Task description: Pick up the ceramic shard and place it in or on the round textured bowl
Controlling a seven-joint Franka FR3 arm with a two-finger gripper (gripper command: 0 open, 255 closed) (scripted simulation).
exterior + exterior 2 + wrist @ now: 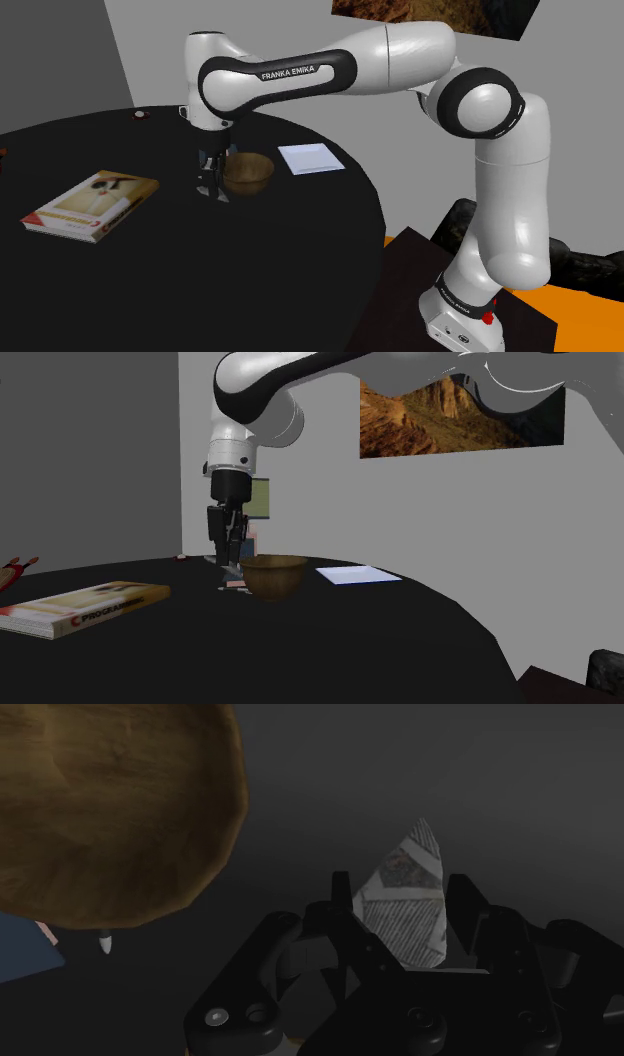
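The shard (405, 899), a pale wedge with grey and reddish patterning, is clenched between the jaws. They grip it at its 2 sides, and its point sticks out beyond them. It looks light, stiff and brittle (sharp-edged, probably slick), so a steady squeeze low on the broad part seems safest. The brown textured bowl (110, 804) stands just beside the jaws on the black desk (250, 270). Whether the shard is clear of the desk I cannot tell.
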